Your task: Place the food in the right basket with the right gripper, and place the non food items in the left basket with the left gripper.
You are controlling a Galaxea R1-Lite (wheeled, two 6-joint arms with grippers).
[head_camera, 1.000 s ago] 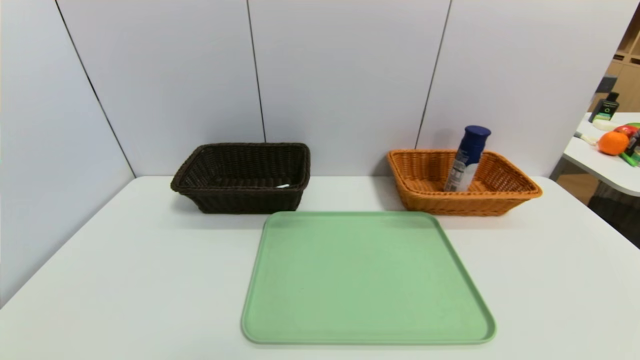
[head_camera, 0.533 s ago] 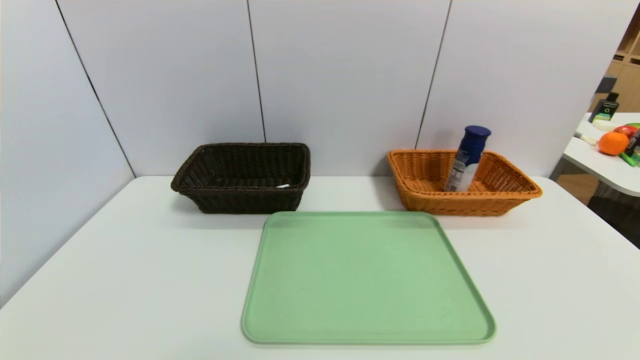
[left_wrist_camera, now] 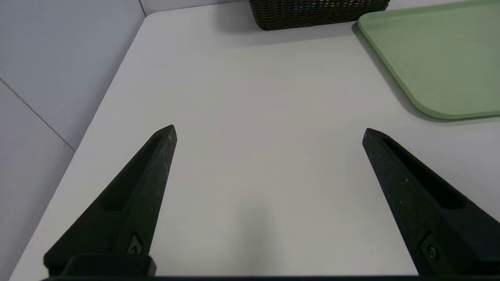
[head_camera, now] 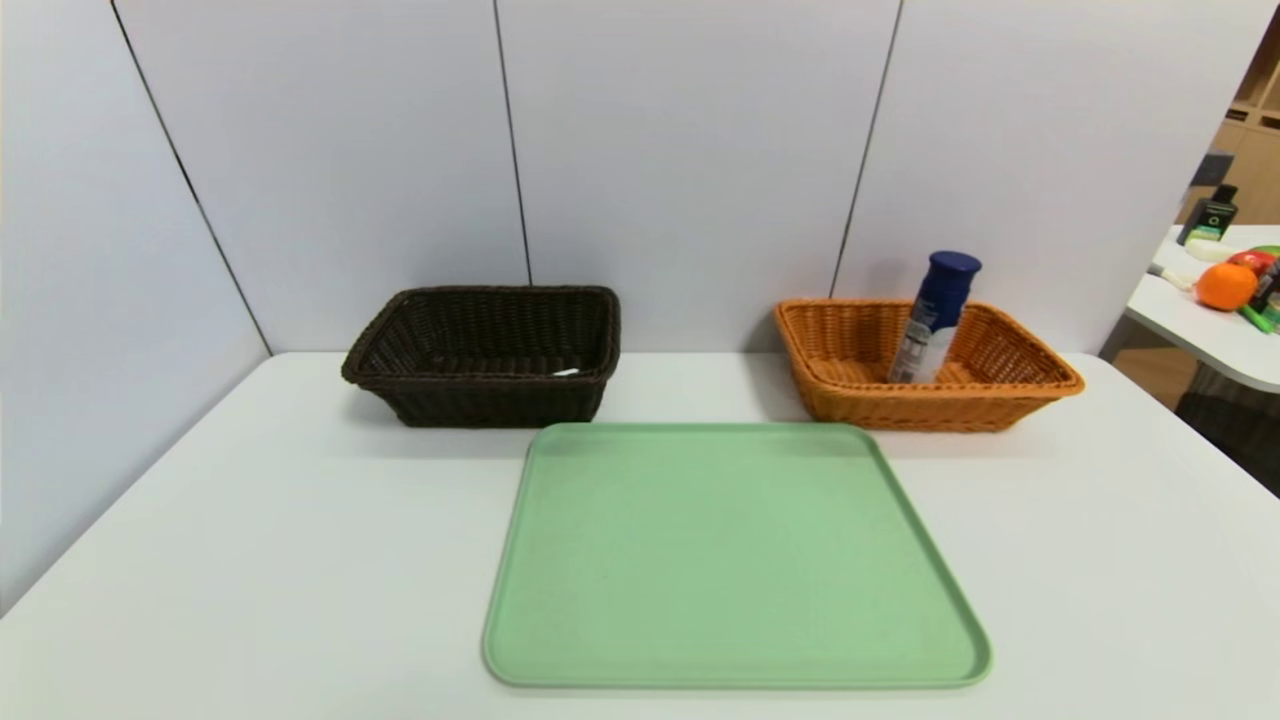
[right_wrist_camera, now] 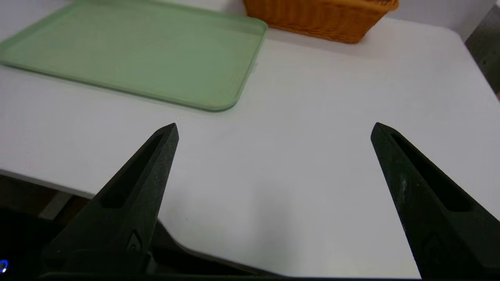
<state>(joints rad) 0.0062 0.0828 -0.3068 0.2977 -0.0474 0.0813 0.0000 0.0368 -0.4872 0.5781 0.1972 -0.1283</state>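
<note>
The food, a tall canister with a dark blue cap and white body, stands leaning inside the right basket, an orange wicker one at the back right. At the back left sits the left basket, dark brown; a small white piece of the non food items shows inside it, the rest is hidden. Neither arm shows in the head view. My left gripper hangs open over bare table near the front left, the dark basket far ahead of it. Over the table's front right, my right gripper is open and holds nothing.
A bare green tray lies in the middle of the white table, in front of both baskets. Grey wall panels close off the back and left. A side table with an orange and other items stands off to the right.
</note>
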